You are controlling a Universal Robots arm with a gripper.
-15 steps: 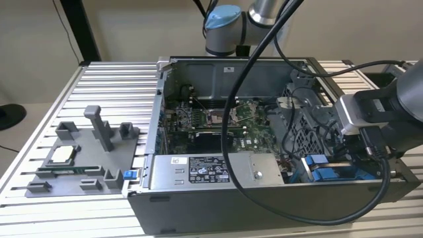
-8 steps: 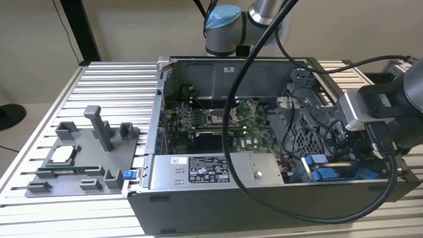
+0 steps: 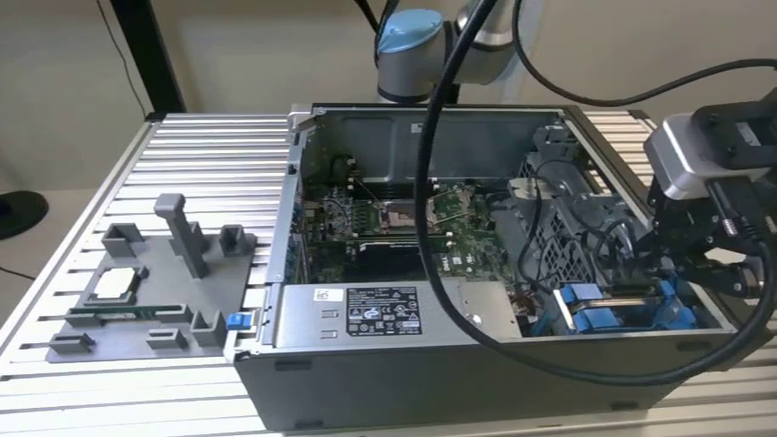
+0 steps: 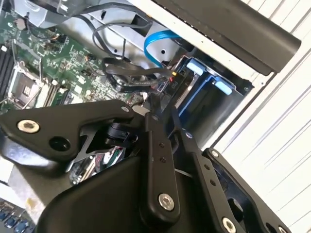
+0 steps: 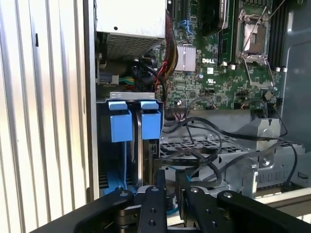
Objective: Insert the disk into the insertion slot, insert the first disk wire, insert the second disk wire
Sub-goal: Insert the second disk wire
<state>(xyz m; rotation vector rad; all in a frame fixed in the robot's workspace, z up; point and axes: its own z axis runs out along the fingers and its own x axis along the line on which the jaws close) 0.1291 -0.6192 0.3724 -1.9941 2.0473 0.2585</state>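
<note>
Exterior view first, sweeping from its left: a grey plastic fixture tray [image 3: 146, 305] on the ribbed aluminium table [image 3: 73, 401], then the open computer case [image 3: 486, 364] with its green motherboard [image 3: 401, 223] and the power-supply box [image 3: 364, 314], and over at the far side the gripper [image 3: 661, 264] hanging low above the blue drive-bay corner.

Now the jaws. In both wrist views the two black fingers [image 4: 160, 160] stand nearly together, only a thin gap between them, pinching something small and dark at the tips; I can't say for certain it's a wire connector, so call them closed or close to it.

Just ahead of the fingertips in the first wrist view sits the insertion slot [image 5: 108, 104], grey sheet metal with two glossy blue plastic tabs [image 5: 120, 127]. The disk [image 4: 177, 92] looks already seated there, its connector edge facing the jaws in the second wrist view, with a light-blue data cable [image 4: 155, 41] looping beyond it.

Handling, as a judgement: the cables are light and floppy, so take them by the stiff plastic plug, never the cord. The plug is small, slick and wants square alignment; its pins are fragile.
</note>
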